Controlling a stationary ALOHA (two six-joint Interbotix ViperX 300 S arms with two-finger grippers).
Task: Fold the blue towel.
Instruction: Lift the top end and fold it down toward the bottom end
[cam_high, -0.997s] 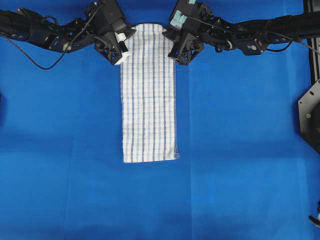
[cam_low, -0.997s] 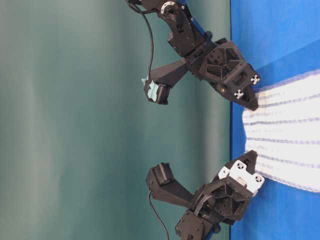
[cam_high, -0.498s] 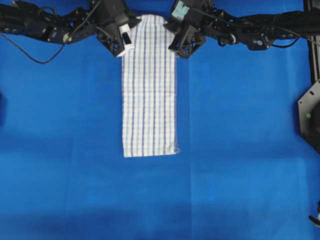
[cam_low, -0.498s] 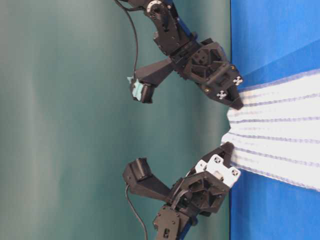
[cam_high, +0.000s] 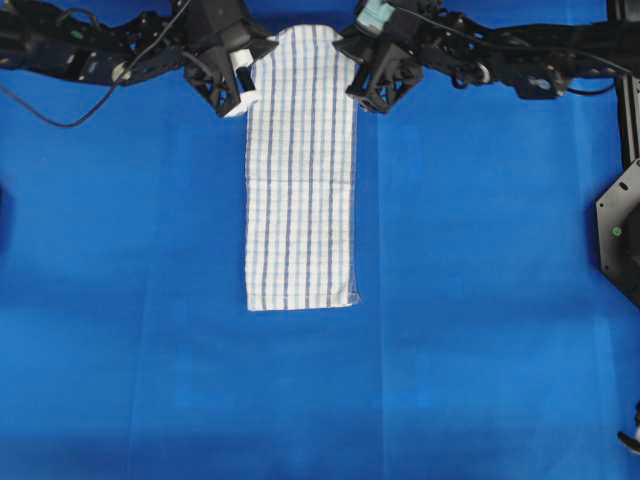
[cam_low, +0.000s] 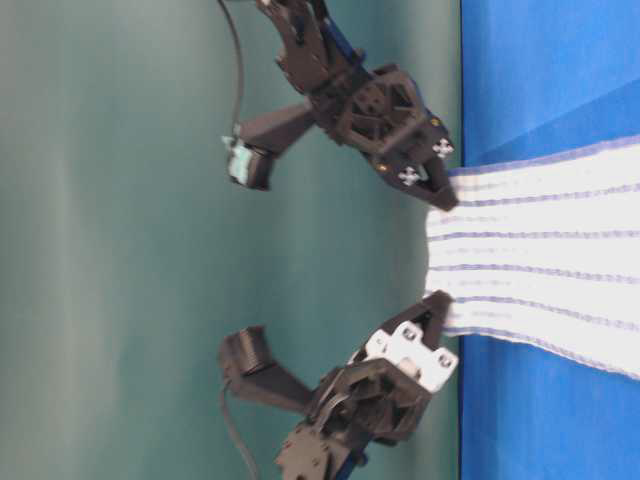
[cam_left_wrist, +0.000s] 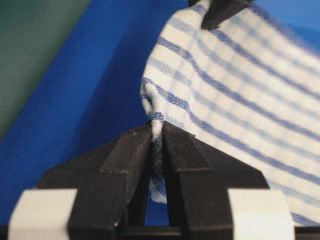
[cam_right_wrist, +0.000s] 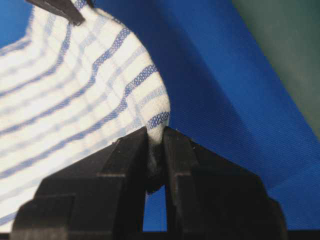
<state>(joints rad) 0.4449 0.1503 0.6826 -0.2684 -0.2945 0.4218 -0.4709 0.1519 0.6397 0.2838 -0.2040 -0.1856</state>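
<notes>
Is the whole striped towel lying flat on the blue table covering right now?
No: in the table-level view the blue towel has one end lifted off the table covering, each corner pinched by an end effector.

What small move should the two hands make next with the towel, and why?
Probably carry the gripped end over toward the towel's free end. The left hand and right hand are each shut on a corner of the blue towel, that end is raised, and the rest lies flat on the blue table covering.
</notes>
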